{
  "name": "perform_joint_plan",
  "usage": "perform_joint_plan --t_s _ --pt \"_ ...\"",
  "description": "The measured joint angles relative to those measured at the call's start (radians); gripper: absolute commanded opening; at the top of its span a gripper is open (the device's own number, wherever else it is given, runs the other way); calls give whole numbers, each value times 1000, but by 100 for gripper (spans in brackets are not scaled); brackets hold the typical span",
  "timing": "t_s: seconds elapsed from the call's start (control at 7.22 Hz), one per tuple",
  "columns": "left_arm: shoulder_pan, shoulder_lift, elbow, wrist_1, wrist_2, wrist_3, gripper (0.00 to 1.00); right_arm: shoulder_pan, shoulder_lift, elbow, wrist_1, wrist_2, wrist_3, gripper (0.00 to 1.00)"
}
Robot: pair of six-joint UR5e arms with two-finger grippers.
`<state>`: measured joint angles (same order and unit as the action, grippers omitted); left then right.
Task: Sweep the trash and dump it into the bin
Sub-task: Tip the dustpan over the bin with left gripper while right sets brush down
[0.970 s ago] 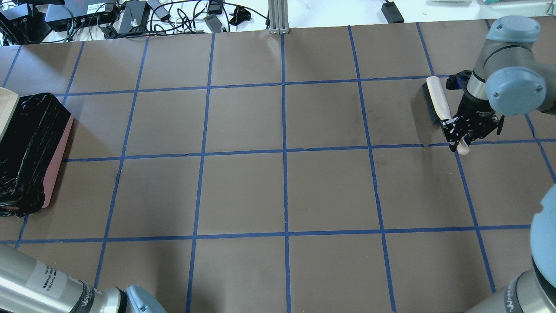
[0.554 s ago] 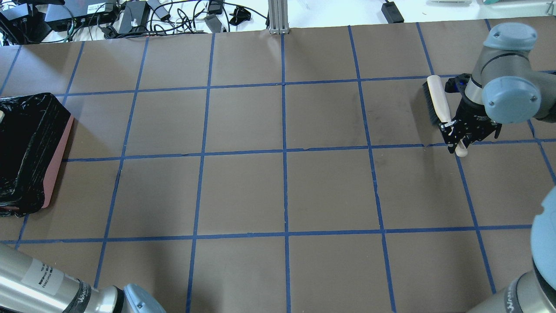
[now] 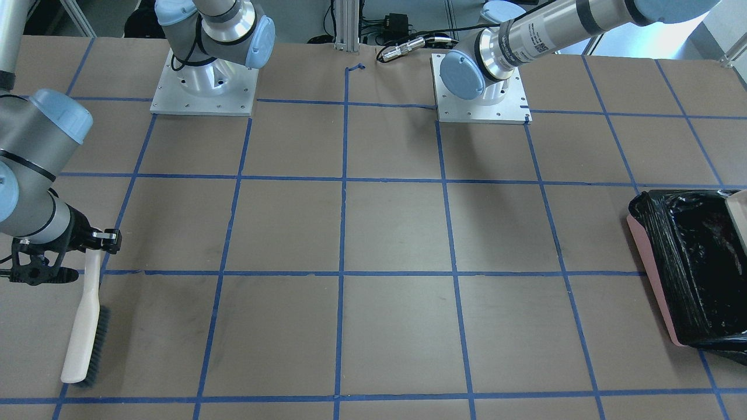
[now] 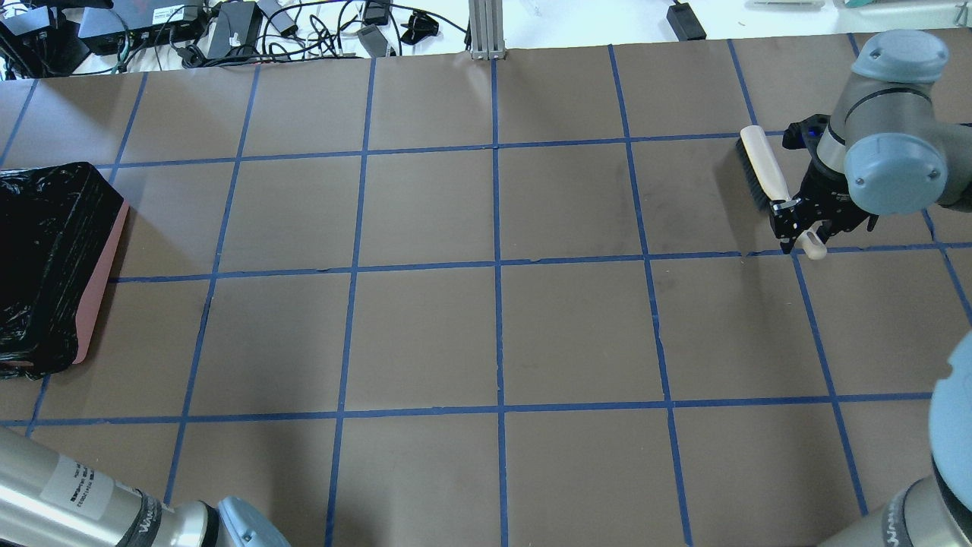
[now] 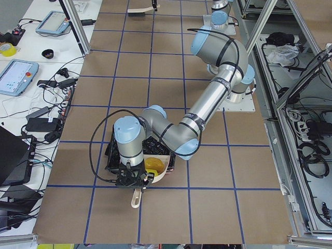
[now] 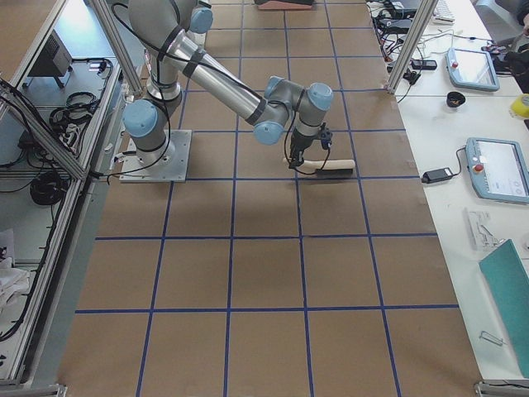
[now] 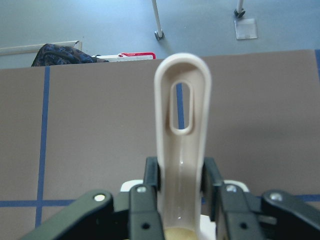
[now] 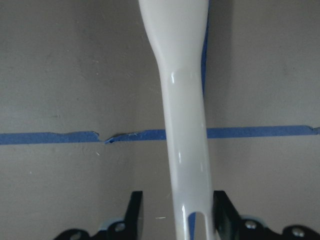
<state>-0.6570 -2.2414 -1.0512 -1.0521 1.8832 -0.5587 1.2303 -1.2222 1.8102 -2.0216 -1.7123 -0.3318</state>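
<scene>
1. Two claws, both loaded. The left claw point(image 7: 181, 175) is clamped on the dustpan point(image 5: 162, 167) handle, with its black fingers point(image 7: 151, 172) pressed against both flanks.
2. Dustpan: smooth beige plastic. It has a flat handle with a rounded tip, an oval hang slot near that tip, and a shallow scoop.
3. The right claw point(image 8: 178, 215) is loose around the brush point(image 4: 763, 171), at the narrow end of its handle.
4. Brush: glossy cream plastic handle that widens toward the head, with dense dark bristles along one long edge. It sits low at the robot's right end of the tabletop point(image 4: 425, 334). I can't tell whether the bristles touch.
5. Tabletop: a matte brown sheet, gridded in squares with blue tape point(image 4: 497, 334). The right wrist view shows one strip nicked and ragged just beside the brush handle.
6. Bin point(image 4: 99, 266): a rectangular pink shell lined with a crinkled glossy black bag that wraps over the rim. It stands at the robot's left end of the tabletop, well apart from the brush.
7. Trash: from the left-end camera, the dustpan scoop is over the bin with its handle sticking out past the bin's edge. One yellow scrap point(image 5: 151, 164) lies in the scoop, a rounded lump. I can't pick out the other scraps at this size.
</scene>
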Motion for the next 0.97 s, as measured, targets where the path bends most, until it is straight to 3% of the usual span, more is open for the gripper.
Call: perform_joint_plan --t_s 0.42,0.97 --pt "-91 32 -25 57 133 -61 0 0 -10 -1 -11 8 2 95" --pt "-151 72 -142 220 237 -121 0 1 -97 -3 -16 15 1 100"
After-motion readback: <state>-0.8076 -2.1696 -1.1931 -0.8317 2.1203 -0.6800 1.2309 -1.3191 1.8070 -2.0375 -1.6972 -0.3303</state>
